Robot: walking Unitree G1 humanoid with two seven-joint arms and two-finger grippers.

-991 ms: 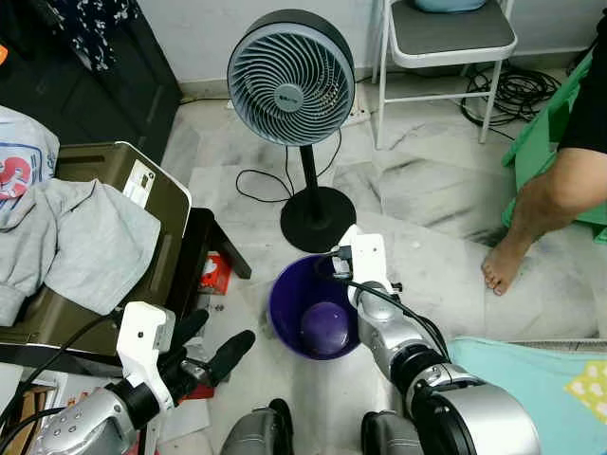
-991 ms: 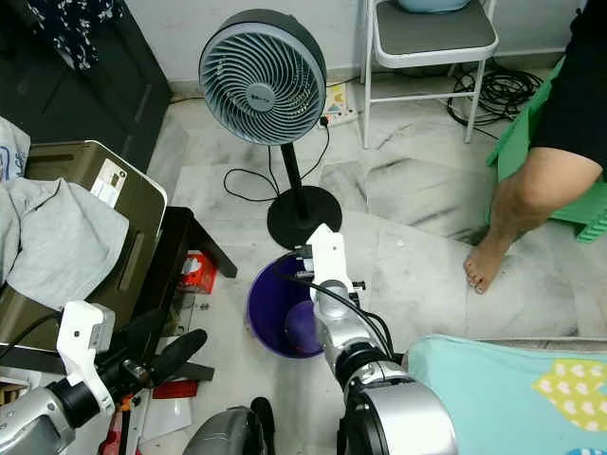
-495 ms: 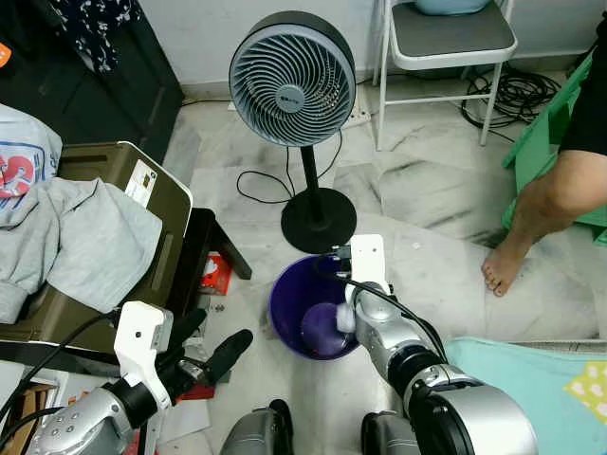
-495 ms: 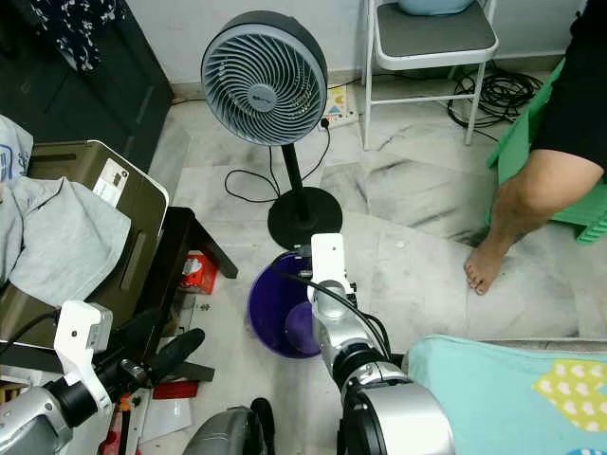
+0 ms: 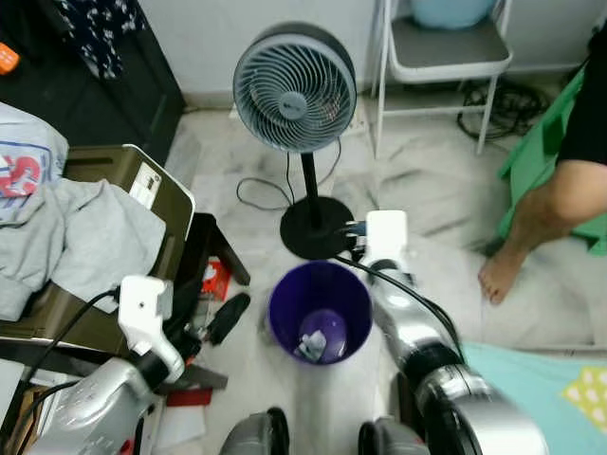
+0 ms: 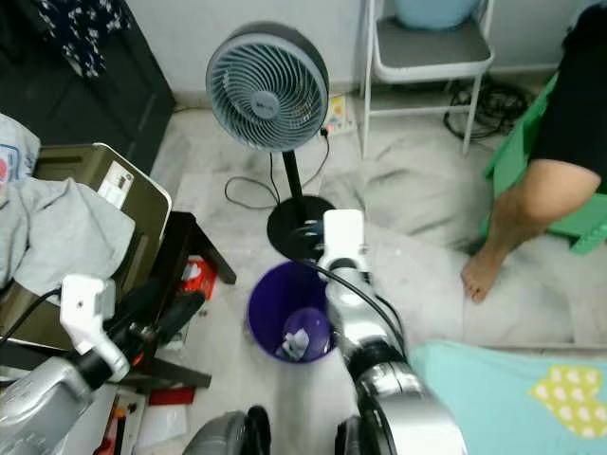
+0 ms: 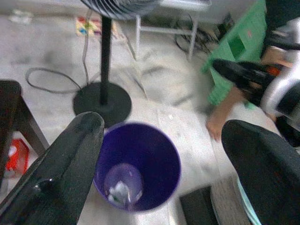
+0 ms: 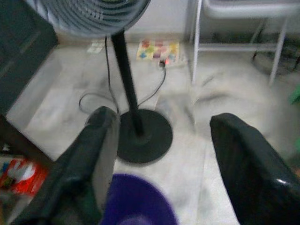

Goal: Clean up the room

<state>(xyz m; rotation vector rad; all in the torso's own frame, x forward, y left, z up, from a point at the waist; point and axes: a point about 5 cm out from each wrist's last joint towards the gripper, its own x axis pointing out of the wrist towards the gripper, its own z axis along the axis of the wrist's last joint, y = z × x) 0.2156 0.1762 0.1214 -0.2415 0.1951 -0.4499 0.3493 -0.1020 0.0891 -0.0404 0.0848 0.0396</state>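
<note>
Far left: grey cloth [image 5: 81, 242] draped over an olive-brown case [image 5: 156, 213], a second garment with red print [image 5: 24, 166] behind it. Dark stool [image 5: 213, 251] just beside the case, a small red packet [image 5: 214, 278] on the floor under it. Papers and clutter at the lower left corner, too blurred to identify.

Lower left: left gripper [image 5: 216, 320] held beside the stool, near the bucket's left side. Fingers spread wide, nothing between them; in the left wrist view the two black fingers [image 7: 56, 178] frame the bucket from either side without touching it.

Centre: purple bucket [image 5: 320, 312] standing upright on the pale marble floor [image 5: 427, 204]. Crumpled white scrap [image 5: 311, 344] lying at the bottom of the bucket, resting on its lighter purple base. Standing fan [image 5: 295, 90] directly behind the bucket, its round black base [image 5: 318, 227] just beyond the bucket's far rim, its black cord [image 5: 261, 194] looping over the floor to the left.

Right of centre: right gripper [image 8: 159, 164] raised above the bucket's far right rim, pointing toward the fan base. Fingers wide apart and empty, as seen in the right wrist view.

Rear right: white folding chair [image 5: 441, 52] with a grey seat, coiled black cables [image 5: 493, 100] beneath it.

Far right: a person's bare leg and foot [image 5: 531, 227] on the floor, green fabric [image 5: 545, 156] behind the leg. Teal cloth [image 5: 541, 389] at the lower right corner.
</note>
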